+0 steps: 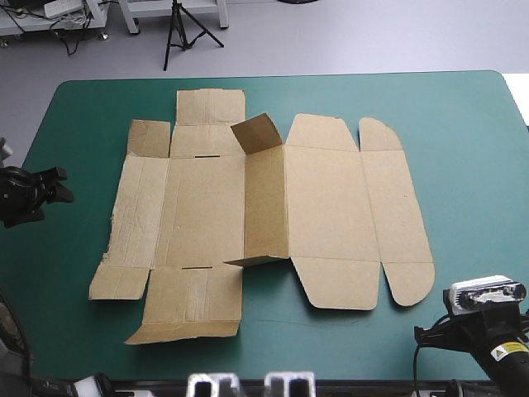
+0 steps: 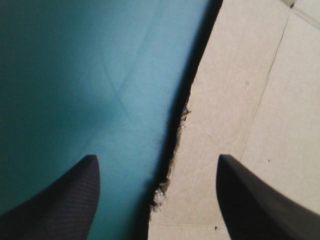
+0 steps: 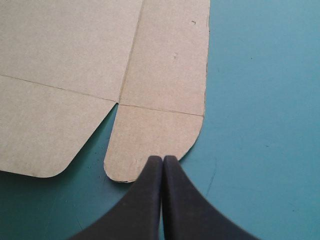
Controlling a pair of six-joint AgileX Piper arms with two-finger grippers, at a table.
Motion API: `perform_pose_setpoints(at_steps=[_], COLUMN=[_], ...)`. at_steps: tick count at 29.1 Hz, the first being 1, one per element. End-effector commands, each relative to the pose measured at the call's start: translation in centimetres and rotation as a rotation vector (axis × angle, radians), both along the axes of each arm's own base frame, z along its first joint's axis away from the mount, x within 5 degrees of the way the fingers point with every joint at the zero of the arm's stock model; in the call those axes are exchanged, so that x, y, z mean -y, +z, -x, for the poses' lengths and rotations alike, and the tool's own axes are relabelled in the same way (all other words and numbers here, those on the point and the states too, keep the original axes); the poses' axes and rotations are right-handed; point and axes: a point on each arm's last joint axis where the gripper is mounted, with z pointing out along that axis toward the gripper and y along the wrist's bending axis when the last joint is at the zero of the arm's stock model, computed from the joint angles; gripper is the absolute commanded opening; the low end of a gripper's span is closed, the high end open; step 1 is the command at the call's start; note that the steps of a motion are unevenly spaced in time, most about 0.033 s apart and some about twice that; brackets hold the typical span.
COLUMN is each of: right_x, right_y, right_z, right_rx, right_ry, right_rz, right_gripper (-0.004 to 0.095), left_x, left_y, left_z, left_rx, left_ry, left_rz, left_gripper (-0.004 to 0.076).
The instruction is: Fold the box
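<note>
Box (image 1: 331, 207) mostly flat on counter (image 1: 463, 124). Left end effector (image 2: 157, 157) open over torn edge; right end effector (image 3: 163, 158) closed.

High view: above and behind, facing forward and down, far enough for the whole bench (image 1: 463, 107) and box (image 1: 331, 207). Left wrist view: close over the box's ragged left edge, past the left hand (image 2: 157, 156). Right wrist view: close over its rounded near-right flap, past the right hand (image 3: 162, 159). Both spots shared with the high view.
</note>
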Motion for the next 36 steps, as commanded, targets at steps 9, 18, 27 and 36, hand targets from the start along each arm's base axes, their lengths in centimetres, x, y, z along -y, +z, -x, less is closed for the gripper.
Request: perform_pose_setpoints(at_steps=[9,18,27,36], right_x=[0.1,0.1,0.1,0.1], right_y=[1.2,1.2,1.2,1.2], right_z=[-0.3,-0.3,-0.2,-0.2], right_rx=[0.073,0.071,0.070,0.070], right_ry=[-0.005,-0.007,-0.007,-0.007], right_rz=[0.007,0.013,0.013,0.013], right_gripper=[-0.0018,-0.0018,-0.0018,-0.0018], left_x=[2.5,2.6,2.5,2.9], left_y=[-5.4,-6.6,-9.3,-11.4], left_z=[1.6,1.5,1.0,0.4], left_rx=[0.059,0.076,-0.020,-0.066], left_ry=[-0.175,-0.183,-0.215,-0.276], left_rz=[0.111,0.108,0.210,0.353], left_gripper=[0.0476,0.0476,0.0476,0.0476])
